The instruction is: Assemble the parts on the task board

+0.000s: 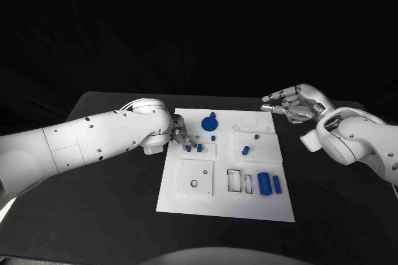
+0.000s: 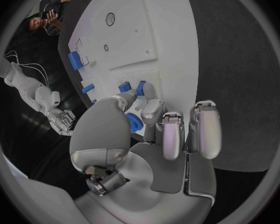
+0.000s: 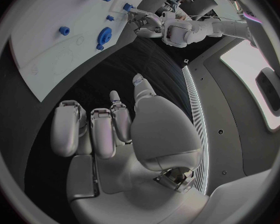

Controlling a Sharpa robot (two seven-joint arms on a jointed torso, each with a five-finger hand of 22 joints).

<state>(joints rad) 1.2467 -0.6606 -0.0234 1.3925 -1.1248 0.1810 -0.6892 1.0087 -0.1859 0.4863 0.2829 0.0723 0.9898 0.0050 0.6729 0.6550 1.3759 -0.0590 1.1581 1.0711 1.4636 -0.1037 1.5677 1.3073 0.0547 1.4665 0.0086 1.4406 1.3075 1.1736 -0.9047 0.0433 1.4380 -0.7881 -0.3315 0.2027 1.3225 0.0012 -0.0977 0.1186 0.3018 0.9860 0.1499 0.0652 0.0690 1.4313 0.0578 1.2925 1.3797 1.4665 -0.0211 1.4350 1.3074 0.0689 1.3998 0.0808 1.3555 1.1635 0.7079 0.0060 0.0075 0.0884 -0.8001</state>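
Observation:
The white task board (image 1: 191, 202) lies in the middle of the black table. My left hand (image 1: 181, 135) is low over its far-left part, and its thumb and a finger pinch a small blue peg (image 1: 188, 149) (image 2: 140, 88) standing in a raised square plate. A second small peg (image 1: 199, 147) stands right beside it. A blue gear (image 1: 210, 124) (image 3: 104, 35) sits just beyond the hand. My right hand (image 1: 294, 104) (image 3: 115, 129) hovers above the board's far right corner, its fingers apart and nothing in them.
Two short blue cylinders (image 1: 246, 150) lie mid-board, and a tiny peg (image 1: 213, 138) stands below the gear. Two larger blue cylinders (image 1: 264, 183) lie beside rectangular slots (image 1: 236, 180) near the front right. A square plate with holes (image 1: 195, 179) sits at the front left.

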